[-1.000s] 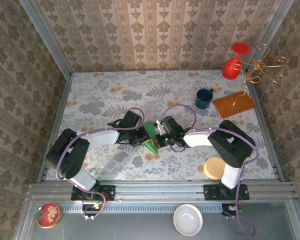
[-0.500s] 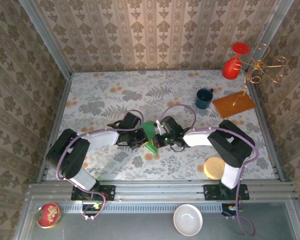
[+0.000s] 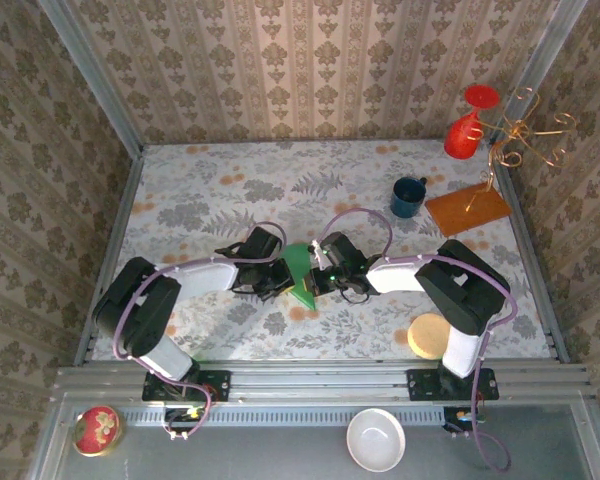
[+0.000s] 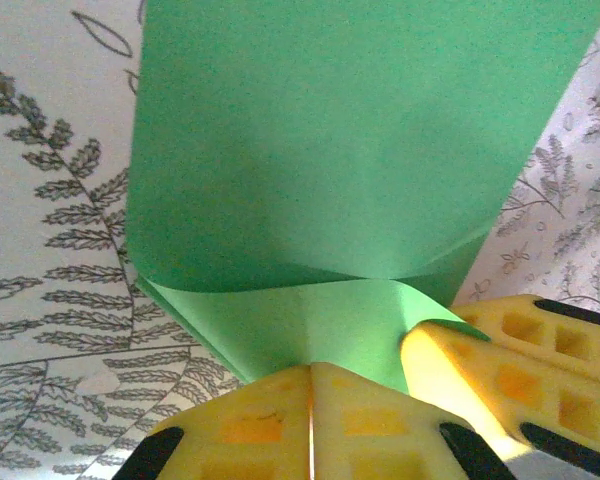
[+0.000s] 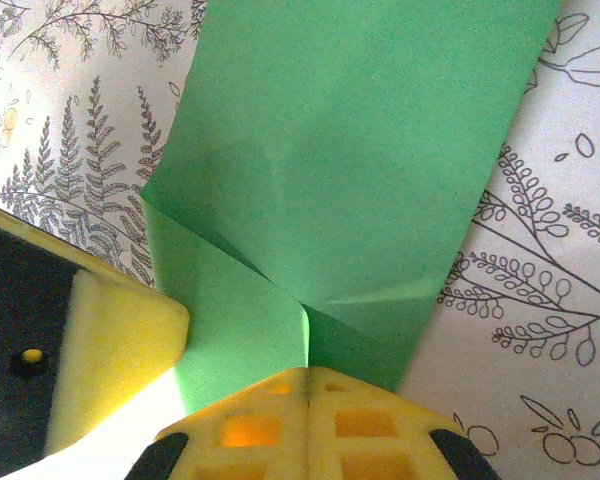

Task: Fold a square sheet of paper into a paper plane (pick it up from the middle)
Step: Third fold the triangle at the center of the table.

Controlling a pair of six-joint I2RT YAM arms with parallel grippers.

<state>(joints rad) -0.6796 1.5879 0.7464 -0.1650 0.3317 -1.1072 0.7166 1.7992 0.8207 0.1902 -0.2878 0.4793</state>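
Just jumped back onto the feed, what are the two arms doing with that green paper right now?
Both arms meet at mid-table over the green sheet of paper. The left gripper and the right gripper each have their jaws shut on the sheet, pinching it close beside each other. The sheet is partly folded, with creases showing near the grips, and is not yet a finished plane. The blue mug and the orange board sit apart at the far right.
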